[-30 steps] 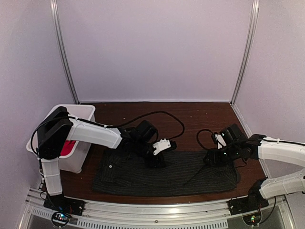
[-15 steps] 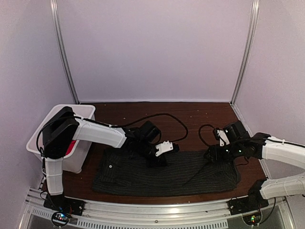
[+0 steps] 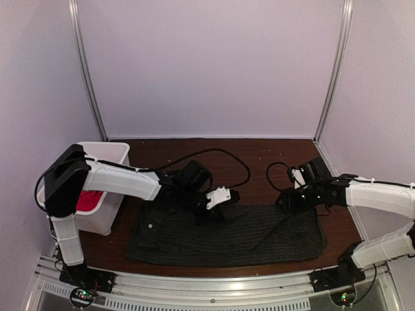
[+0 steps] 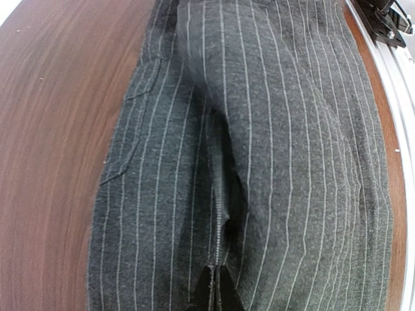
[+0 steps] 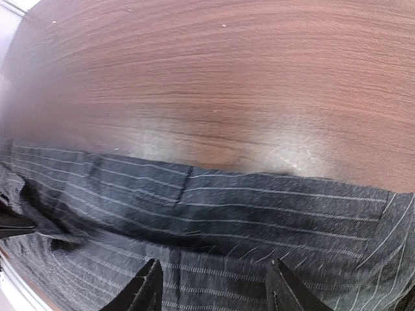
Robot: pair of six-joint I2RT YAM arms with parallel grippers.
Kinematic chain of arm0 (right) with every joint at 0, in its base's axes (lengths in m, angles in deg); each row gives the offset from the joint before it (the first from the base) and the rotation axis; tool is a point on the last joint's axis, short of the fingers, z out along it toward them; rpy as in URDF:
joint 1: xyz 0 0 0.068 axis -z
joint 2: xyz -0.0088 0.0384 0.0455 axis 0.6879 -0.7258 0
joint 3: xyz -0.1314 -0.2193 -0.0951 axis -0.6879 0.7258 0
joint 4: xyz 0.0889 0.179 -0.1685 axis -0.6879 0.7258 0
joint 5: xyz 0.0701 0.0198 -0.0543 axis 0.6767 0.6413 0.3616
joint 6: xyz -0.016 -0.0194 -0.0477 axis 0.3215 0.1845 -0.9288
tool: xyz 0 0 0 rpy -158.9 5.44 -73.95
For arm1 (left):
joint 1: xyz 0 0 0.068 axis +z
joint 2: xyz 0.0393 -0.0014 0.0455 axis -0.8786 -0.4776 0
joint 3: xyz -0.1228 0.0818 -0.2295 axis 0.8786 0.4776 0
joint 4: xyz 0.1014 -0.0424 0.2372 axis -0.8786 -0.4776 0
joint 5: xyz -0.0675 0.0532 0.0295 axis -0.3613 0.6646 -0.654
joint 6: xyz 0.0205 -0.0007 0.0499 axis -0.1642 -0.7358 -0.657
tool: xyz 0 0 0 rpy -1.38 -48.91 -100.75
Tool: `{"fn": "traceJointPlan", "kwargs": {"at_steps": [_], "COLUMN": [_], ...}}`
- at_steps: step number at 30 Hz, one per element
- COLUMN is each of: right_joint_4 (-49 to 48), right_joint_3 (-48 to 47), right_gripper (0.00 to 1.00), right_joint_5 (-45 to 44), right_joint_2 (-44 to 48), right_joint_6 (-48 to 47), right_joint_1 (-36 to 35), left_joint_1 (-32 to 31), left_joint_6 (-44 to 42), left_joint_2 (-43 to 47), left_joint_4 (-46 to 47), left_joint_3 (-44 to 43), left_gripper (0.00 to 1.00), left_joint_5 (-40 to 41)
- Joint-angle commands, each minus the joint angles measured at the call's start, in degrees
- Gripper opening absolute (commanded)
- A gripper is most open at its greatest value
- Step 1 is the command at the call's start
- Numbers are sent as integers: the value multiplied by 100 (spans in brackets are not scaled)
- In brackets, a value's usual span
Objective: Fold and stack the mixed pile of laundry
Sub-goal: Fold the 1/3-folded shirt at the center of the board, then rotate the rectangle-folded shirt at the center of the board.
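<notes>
Your left gripper (image 4: 215, 285) has clenched on a fold of the striped shirt (image 4: 292, 162), your right gripper (image 5: 216, 272) open over its far edge.

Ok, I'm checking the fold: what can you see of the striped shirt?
The shirt is dark charcoal cloth with pale pinstripes. It lies spread in a wide, creased band on the table. The left gripper, shut, pinches a ridge near its far edge; the right gripper hangs open over its right end.
</notes>
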Motion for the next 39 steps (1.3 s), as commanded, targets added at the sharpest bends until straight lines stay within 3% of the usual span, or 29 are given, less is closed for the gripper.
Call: {"fn": "traceJointPlan", "kwargs": {"at_steps": [1, 10, 11, 15, 19, 24, 32, 39], "right_joint_4": [-282, -218, -245, -225, -270, -406, -849, -572], "right_joint_3": [30, 229, 197, -11, -186, -374, -96, 821], "right_gripper": [53, 54, 54, 57, 59, 54, 47, 47], "right_joint_5": [-93, 2, 53, 358, 608, 972, 1395, 634], "right_joint_2": [-293, -121, -60, 270, 727, 374, -609, -616], "right_joint_6": [-115, -126, -142, -208, -254, -210, 139, 457], "right_joint_1": [252, 526, 526, 504, 404, 274, -117, 141], "left_joint_1": [130, 328, 326, 328, 315, 317, 313, 321], "left_joint_6": [197, 439, 486, 700, 752, 880, 1361, 1702], "left_joint_2": [281, 149, 60, -104, 297, 853, 1036, 1019], "left_joint_4": [344, 392, 306, 121, 294, 534, 938, 827], "left_joint_3": [212, 313, 202, -121, 111, 454, 840, 1152], "left_gripper": [0, 0, 3, 30, 41, 42, 47, 47], "left_joint_5": [285, 1038, 1170, 1523, 1462, 1233, 984, 1267]}}
